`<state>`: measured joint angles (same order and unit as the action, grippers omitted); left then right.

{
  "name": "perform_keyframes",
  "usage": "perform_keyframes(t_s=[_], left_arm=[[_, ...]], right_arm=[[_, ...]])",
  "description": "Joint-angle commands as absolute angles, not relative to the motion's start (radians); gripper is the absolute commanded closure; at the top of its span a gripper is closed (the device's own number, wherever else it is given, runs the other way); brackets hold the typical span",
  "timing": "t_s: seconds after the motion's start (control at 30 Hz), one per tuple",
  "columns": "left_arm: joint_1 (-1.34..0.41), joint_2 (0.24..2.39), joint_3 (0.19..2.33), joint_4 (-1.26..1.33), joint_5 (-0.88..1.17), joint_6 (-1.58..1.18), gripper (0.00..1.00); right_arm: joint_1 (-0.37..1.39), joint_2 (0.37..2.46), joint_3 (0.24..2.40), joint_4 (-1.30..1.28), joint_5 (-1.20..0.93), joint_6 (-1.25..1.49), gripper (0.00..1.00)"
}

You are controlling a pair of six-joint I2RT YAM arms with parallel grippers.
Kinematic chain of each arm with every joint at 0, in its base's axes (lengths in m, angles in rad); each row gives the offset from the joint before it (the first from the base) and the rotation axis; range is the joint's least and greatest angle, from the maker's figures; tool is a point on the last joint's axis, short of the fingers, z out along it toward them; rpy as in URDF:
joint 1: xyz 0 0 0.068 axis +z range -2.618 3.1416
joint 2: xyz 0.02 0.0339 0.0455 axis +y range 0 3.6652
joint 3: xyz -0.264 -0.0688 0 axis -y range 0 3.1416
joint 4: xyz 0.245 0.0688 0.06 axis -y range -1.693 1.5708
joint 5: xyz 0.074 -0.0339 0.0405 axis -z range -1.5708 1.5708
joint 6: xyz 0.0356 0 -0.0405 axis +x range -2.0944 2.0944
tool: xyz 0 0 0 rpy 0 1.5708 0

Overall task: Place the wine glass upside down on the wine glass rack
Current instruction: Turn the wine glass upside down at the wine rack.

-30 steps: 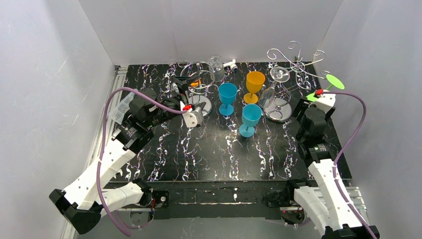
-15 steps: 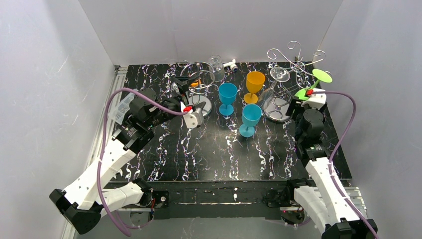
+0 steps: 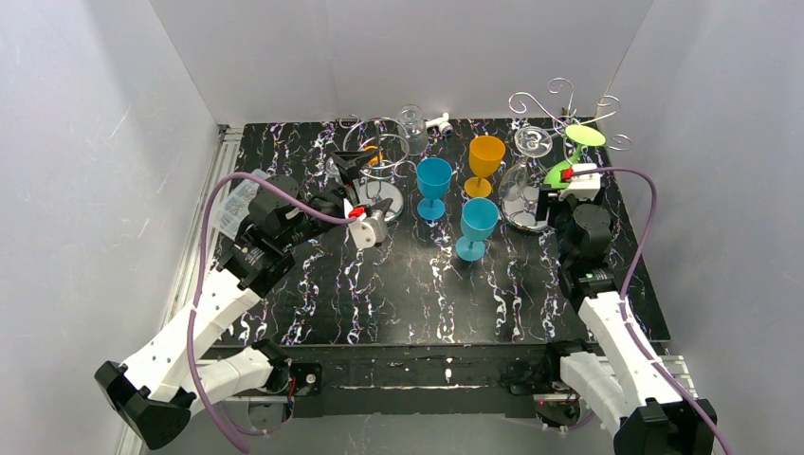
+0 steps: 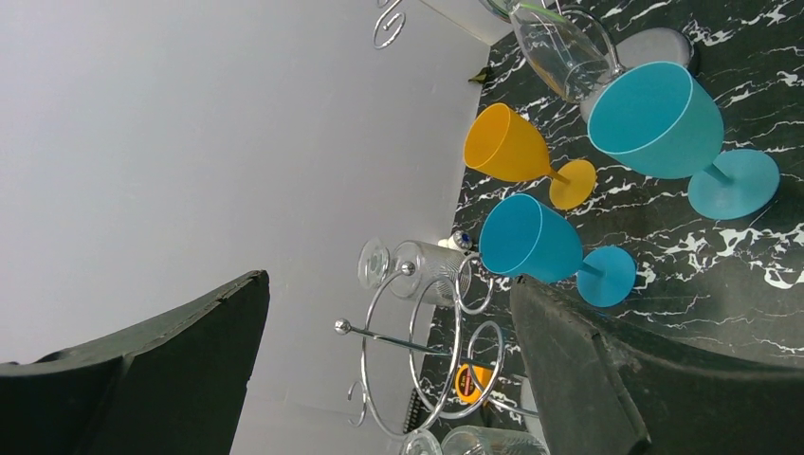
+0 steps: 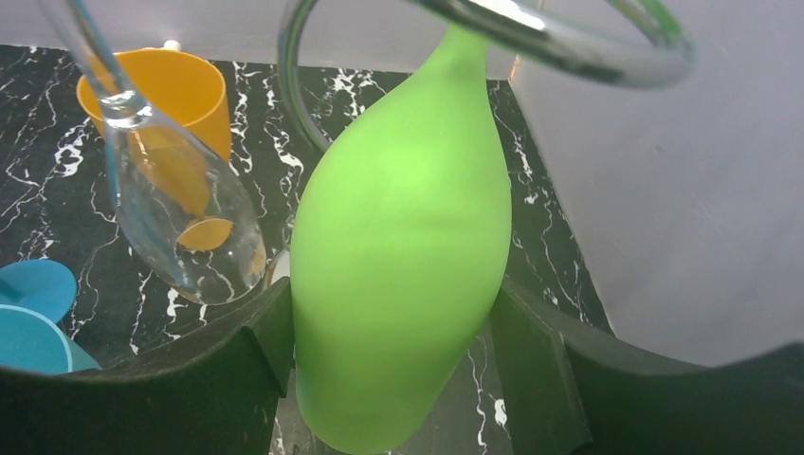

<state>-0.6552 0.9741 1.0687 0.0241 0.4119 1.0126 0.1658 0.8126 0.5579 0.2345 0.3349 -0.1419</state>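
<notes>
My right gripper (image 3: 561, 180) is shut on the bowl of the green wine glass (image 3: 567, 163), which is held upside down with its round foot (image 3: 585, 135) uppermost. In the right wrist view the green bowl (image 5: 398, 265) fills the space between both fingers, and its stem runs up to a wire loop of the wine glass rack (image 5: 531, 38). The tall silver rack (image 3: 559, 104) stands at the back right, its scroll arms next to the glass's foot. A clear glass (image 3: 524, 171) hangs on it upside down. My left gripper (image 3: 346, 180) is open and empty.
A shorter loop-ring stand (image 3: 379, 156) sits right in front of the left gripper, with clear glasses (image 4: 427, 270) by it. Two blue glasses (image 3: 433, 185) (image 3: 477, 226) and an orange one (image 3: 485, 161) stand upright mid-table. White walls close in on three sides.
The right arm has carried the green glass left and back, bringing its foot in among the rack's scroll arms. The left arm has shifted only slightly.
</notes>
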Motion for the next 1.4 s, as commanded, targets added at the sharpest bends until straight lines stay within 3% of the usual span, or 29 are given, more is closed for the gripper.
perform_keyframes(t_s=[0.0, 0.63, 1.37], left_arm=[[-0.649, 0.934, 1.043, 0.060, 0.450, 0.977, 0.02], [-0.649, 0.946, 1.038, 0.067, 0.446, 0.990, 0.02], [-0.648, 0.971, 1.062, 0.060, 0.442, 0.997, 0.02]], right_arm=[[0.166, 0.819, 0.581, 0.336, 0.258, -0.215, 0.73], [0.167, 0.691, 0.574, 0.199, 0.168, -0.207, 0.78], [0.167, 0.537, 0.519, 0.044, 0.331, -0.182, 0.77]])
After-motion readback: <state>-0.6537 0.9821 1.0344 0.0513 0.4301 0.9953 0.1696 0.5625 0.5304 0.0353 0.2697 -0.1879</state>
